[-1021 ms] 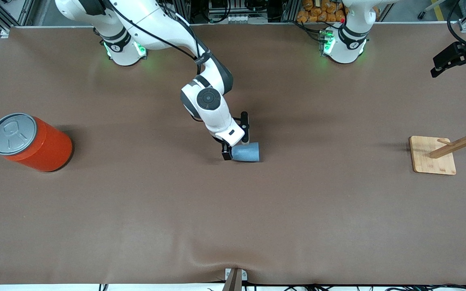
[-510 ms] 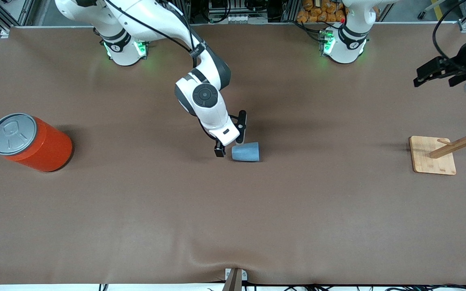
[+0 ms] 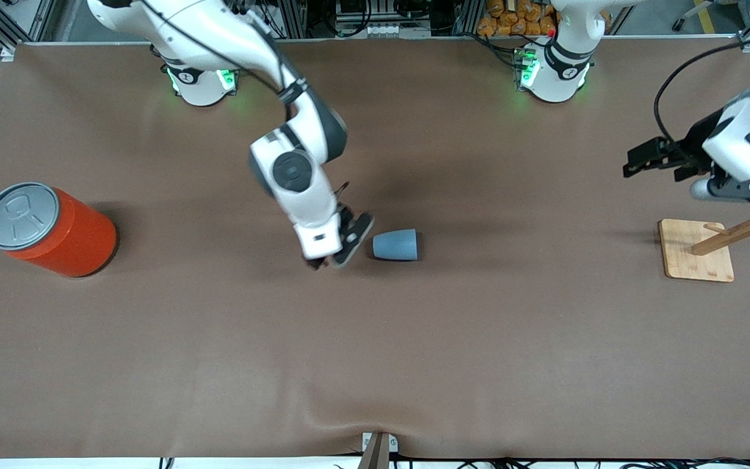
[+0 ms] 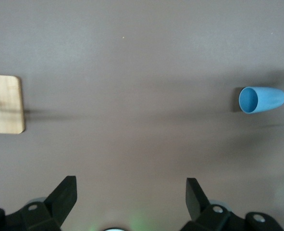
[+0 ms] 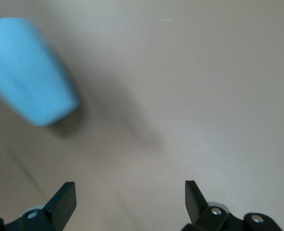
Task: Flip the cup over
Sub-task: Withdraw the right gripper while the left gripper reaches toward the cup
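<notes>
Blue cup [image 3: 396, 245] on side, just beside right gripper [image 3: 336, 251].

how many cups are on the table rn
1. The cup lies on its side near the middle of the table, beside the open right claw, between the orange can and the wooden rack. None looks hidden.
</notes>
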Available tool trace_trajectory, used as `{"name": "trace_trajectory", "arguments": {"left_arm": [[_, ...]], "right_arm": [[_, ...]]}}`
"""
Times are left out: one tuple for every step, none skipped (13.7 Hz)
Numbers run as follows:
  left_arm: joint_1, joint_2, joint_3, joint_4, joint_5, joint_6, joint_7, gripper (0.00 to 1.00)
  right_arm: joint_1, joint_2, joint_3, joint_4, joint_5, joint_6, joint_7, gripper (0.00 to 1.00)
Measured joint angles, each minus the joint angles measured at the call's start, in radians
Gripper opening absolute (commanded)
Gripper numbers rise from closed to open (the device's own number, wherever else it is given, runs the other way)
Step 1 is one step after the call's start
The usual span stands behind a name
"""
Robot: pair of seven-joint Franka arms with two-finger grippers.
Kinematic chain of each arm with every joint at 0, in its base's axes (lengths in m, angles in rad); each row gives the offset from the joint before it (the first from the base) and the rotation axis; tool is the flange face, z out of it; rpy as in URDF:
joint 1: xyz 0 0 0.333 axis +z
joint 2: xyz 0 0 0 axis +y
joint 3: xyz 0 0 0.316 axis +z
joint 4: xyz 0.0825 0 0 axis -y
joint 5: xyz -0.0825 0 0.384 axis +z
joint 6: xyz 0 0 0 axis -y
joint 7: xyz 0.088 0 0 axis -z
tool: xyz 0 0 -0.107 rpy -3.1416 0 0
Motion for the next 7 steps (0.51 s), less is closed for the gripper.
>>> {"name": "trace_trajectory", "arguments": {"left_arm": [[-0.005,0.016,0.000,0.001,-0.003,0.015,0.000,1.00],[-0.011,0.026,-0.001,0.001,-0.005,0.027,0.000,1.00],[-0.015,0.033,-0.002,0.001,-0.006,0.038,0.000,1.00],[-0.017,0.038,-0.003,0.002,-0.012,0.048,0.000,1.00],[-0.017,0.042,-0.003,0.002,-0.025,0.056,0.000,1.00],[-0.017,0.048,-0.002,0.002,-0.040,0.062,0.000,1.00],[-0.017,0.054,-0.002,0.002,-0.050,0.067,0.000,1.00]], "right_arm": [[-0.049,0.002,-0.002,0.000,0.000,0.024,0.000,1.00],[-0.091,0.004,-0.003,0.000,0.000,0.047,0.000,1.00],[-0.129,0.005,-0.004,0.000,0.000,0.064,0.000,1.00],[-0.166,0.006,-0.004,0.000,0.000,0.074,0.001,1.00],[-0.202,0.006,-0.005,0.000,0.000,0.079,0.002,1.00],[-0.239,0.006,-0.005,0.000,0.000,0.080,0.005,1.00],[-0.273,0.006,-0.006,0.000,0.000,0.080,0.014,1.00]]}}
